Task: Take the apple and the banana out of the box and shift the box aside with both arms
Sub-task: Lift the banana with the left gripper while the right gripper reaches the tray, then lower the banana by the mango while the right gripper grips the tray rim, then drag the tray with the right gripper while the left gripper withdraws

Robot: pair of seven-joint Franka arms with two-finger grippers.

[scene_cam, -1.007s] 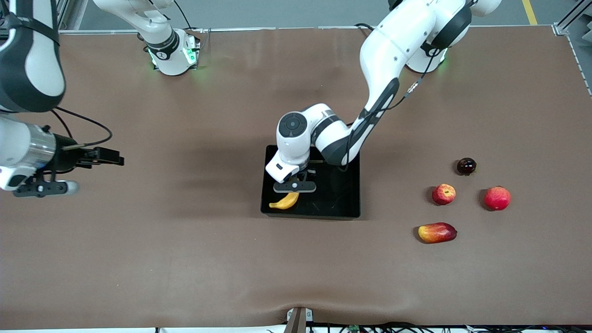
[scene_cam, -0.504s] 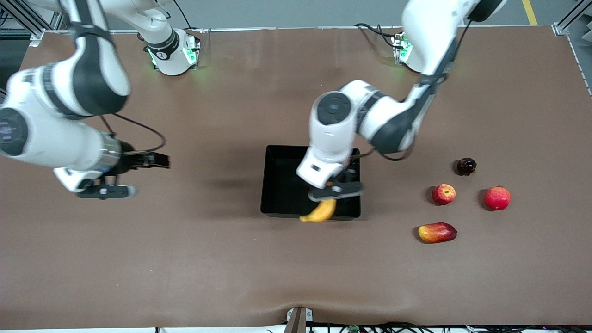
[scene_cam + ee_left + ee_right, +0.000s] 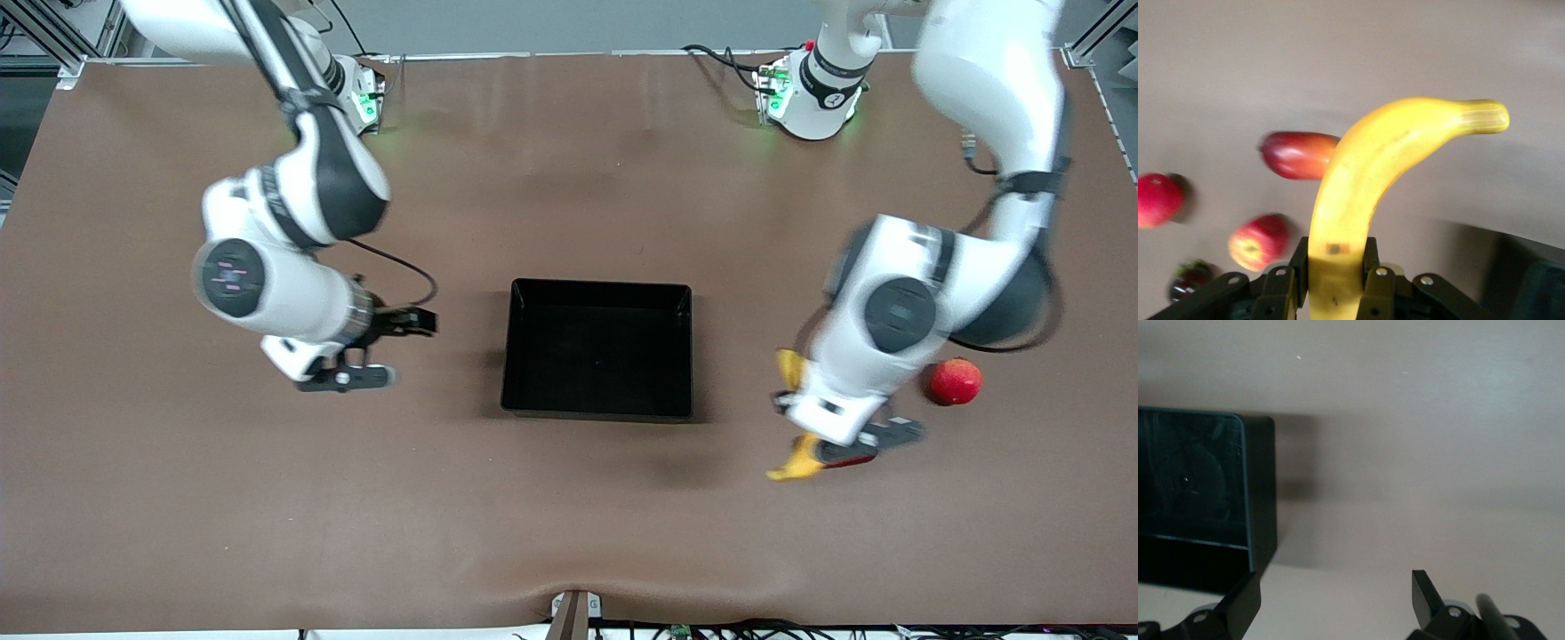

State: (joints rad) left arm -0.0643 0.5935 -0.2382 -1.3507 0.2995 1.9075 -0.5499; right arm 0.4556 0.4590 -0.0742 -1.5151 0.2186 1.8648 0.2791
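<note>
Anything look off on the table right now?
Yes. The black tray holds nothing, and the left gripper has its jaws shut on the banana, up in the air over the other fruit toward the left arm's end of the table, not over the tray. The right gripper hangs open beside the tray.

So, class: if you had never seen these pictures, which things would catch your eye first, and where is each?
First the yellow banana, clamped in the left gripper in the air over the fruits at the left arm's end of the table. Next the glossy black tray, with nothing in it, at mid-table. Then the right gripper, open and holding nothing, over the table beside the tray, toward the right arm's end.
</note>
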